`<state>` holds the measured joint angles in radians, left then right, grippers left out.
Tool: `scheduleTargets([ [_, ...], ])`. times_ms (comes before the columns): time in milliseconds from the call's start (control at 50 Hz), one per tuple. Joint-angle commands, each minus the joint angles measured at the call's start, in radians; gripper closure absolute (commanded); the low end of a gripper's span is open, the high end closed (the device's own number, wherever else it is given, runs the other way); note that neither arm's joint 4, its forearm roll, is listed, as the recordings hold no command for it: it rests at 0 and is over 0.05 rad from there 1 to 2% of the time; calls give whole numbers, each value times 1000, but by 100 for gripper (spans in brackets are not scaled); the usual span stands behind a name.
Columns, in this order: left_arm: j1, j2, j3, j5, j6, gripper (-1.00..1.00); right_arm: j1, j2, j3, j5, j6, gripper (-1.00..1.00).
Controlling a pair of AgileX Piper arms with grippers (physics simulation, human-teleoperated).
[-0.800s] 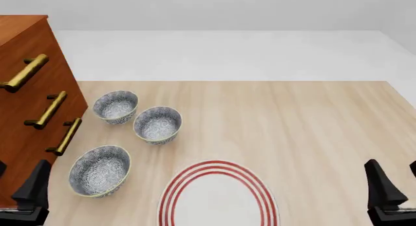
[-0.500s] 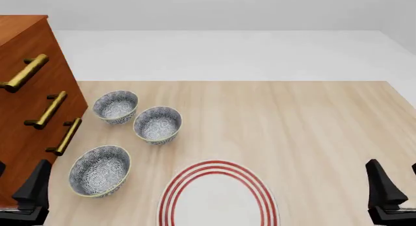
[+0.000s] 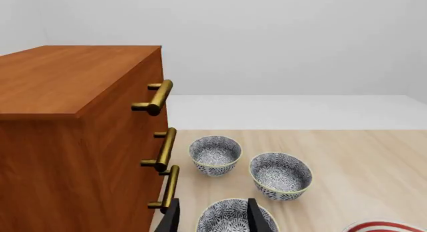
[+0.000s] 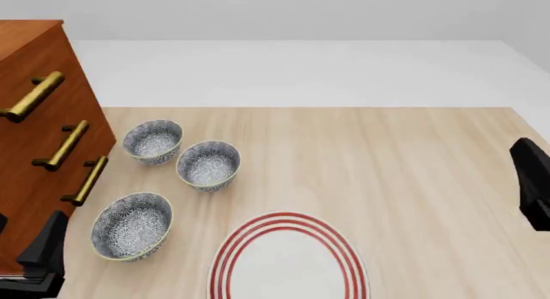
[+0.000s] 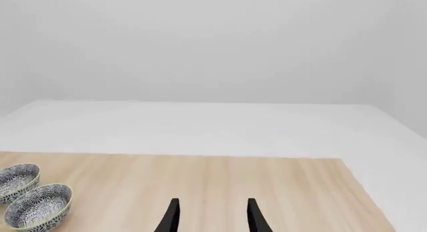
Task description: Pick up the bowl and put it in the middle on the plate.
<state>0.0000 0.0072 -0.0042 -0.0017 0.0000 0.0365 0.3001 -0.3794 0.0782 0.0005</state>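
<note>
Bowl sits on tabletop left of plate, ahead of your left gripper, fingers spread, empty. Right gripper also released. Likely rigid, glazed, slippery; pinch the rim wall.

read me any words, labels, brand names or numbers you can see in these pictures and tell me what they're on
There is no readable text in any view.
The three bowls carry only a blue-grey floral pattern.
The plate has only red rings.
The wooden cabinet with brass handles shows no label or number.
</note>
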Motion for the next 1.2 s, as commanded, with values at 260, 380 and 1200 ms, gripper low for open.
scheduleTargets([
  [260, 0, 0, 0, 0, 0, -100, 200, 704, -746, 349, 95, -100],
  [380, 0, 0, 0, 0, 0, -100, 263, 839, -886, 400, 118, -100],
  [1200, 0, 0, 0, 0, 0, -100, 475, 1598, -1567, 621, 189, -100],
])
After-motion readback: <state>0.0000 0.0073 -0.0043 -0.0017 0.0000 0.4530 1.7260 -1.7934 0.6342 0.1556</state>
